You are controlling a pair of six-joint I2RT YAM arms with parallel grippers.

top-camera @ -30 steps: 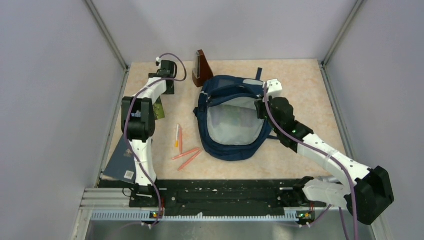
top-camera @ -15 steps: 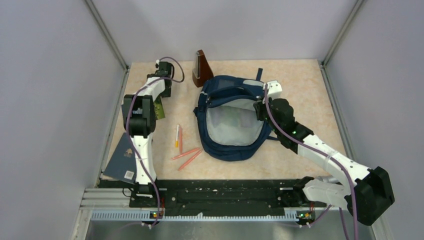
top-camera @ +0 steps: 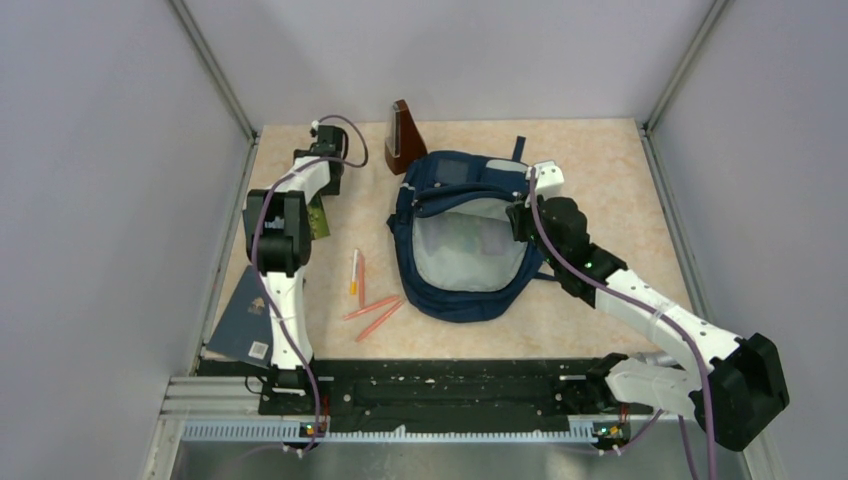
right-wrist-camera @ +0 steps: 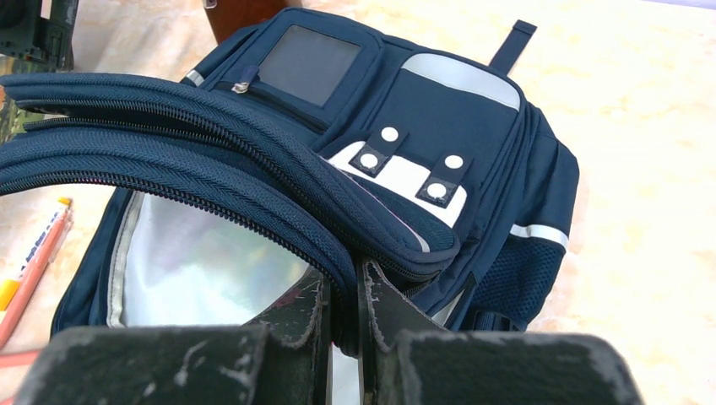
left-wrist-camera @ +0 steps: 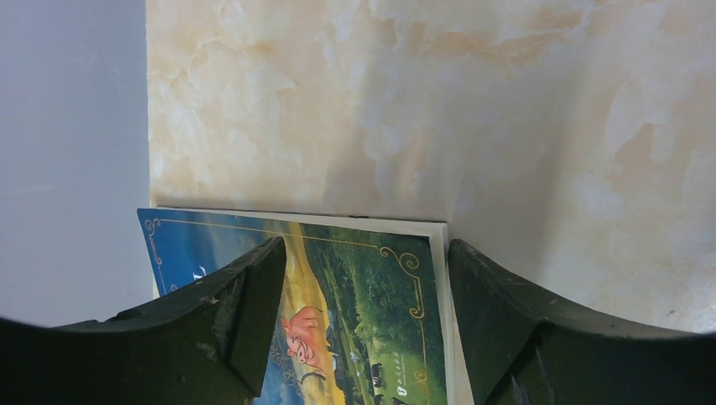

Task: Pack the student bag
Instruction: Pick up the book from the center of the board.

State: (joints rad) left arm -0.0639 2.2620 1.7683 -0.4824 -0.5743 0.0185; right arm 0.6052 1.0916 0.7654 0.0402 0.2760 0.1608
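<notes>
The right end effector (right-wrist-camera: 342,312) is pinched tight on the open rim of the student bag (top-camera: 465,235), mid-desk (top-camera: 620,170), seemingly to prop its mouth open. The left end effector (left-wrist-camera: 365,261) hangs spread wide and empty, straddling the edge of a picture book (left-wrist-camera: 363,329).

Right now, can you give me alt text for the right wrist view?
The right gripper is shut on the zipped rim of the navy backpack, holding its mouth open over grey lining. At left, pens lie on the table.
</notes>
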